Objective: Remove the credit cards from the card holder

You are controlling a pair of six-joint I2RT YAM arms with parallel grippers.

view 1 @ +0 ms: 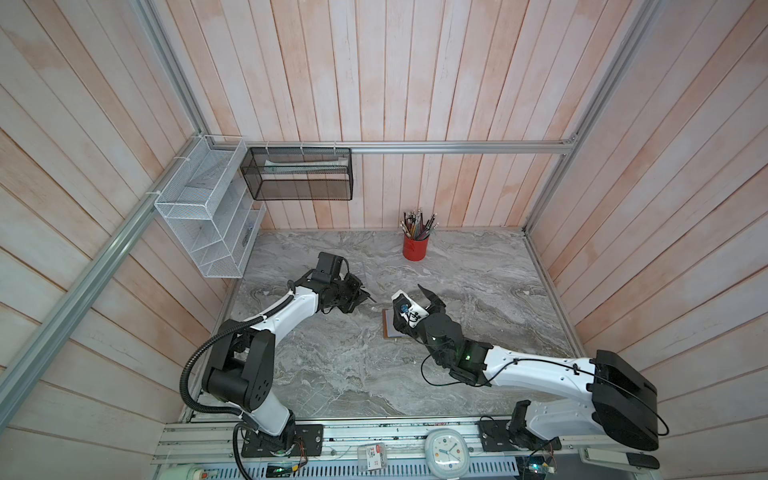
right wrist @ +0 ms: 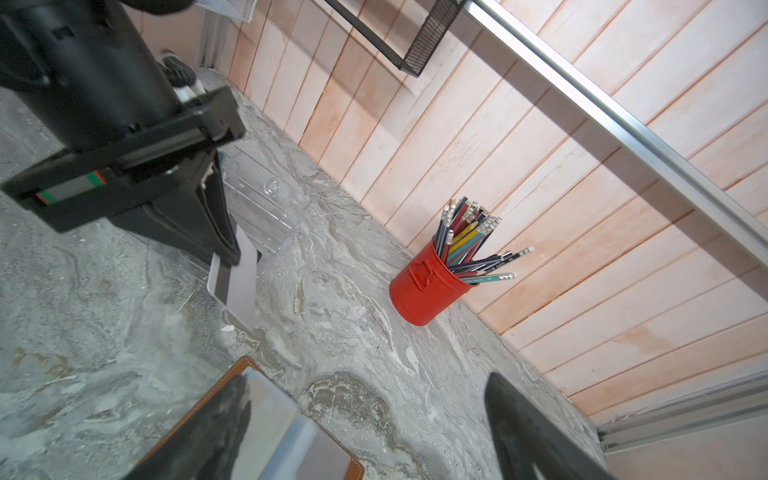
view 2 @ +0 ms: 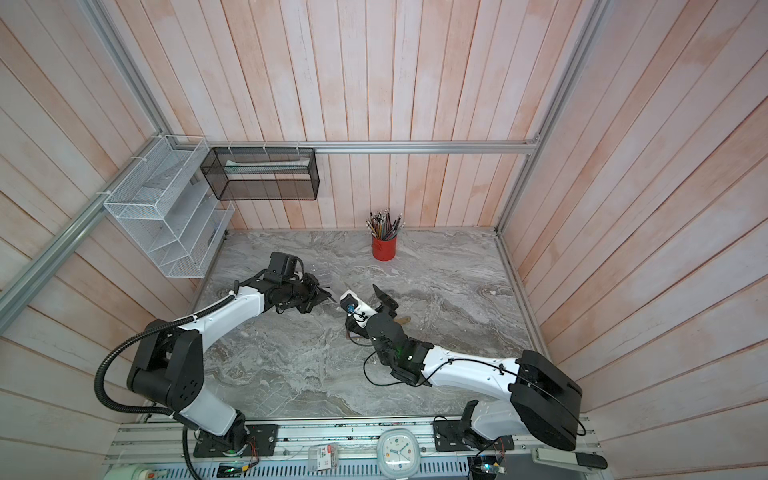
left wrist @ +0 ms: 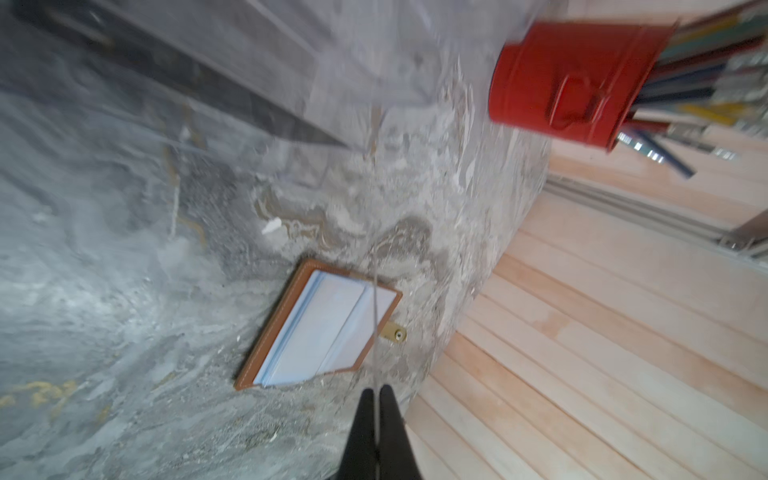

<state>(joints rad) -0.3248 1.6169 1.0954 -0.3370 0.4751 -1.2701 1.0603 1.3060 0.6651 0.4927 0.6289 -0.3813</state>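
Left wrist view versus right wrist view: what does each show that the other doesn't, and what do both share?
Only the left wrist view: the whole open card holder, lying flat.
Only the right wrist view: the face of the silver card, pinched in the shut left end effector; the black mesh basket; the right end effector, open.
Both: the red pencil cup, the marble table, and at least a corner of the card holder.

Only one mark is partly legible to us. The label on the small clear box (view 1: 371,457) on the front rail (view 1: 199,441) carries a large figure that reads as "3" beside a red patch, and its finer print is unreadable. The dial markings on the clock (view 1: 446,454) are too small to read.
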